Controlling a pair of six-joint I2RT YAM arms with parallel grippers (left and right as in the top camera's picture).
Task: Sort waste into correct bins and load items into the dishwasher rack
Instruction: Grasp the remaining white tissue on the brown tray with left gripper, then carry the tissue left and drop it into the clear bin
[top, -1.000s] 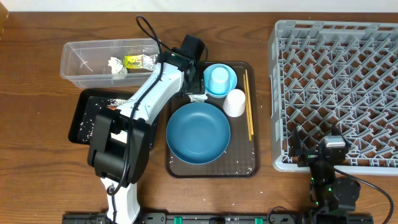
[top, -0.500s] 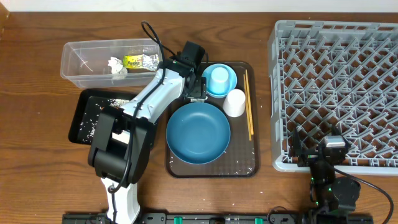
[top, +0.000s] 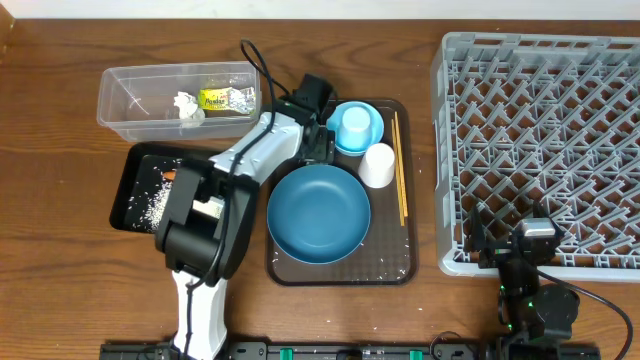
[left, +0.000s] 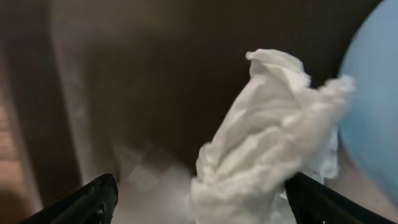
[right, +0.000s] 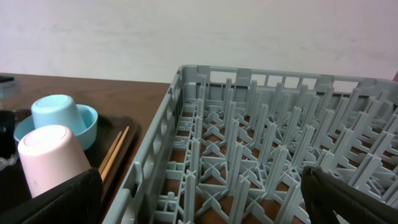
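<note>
The left gripper (left: 205, 202) hangs over the brown tray (top: 390, 262), jaws apart around a crumpled tissue (left: 267, 137) that lies beside the blue bowl (left: 373, 112) — not clamped. The right gripper (right: 202, 199) — jaws wide apart — faces the grey rack (right: 261, 124).

Right now the dark brown wooden table (top: 60, 250) carries a clear rectangular plastic box (top: 140, 70) at the back left, a shallow black rectangular tray (top: 127, 180) just in front of it, a brown serving tray (top: 390, 250) mid-table, and a large grey lattice rack (top: 540, 150) on the right.
</note>
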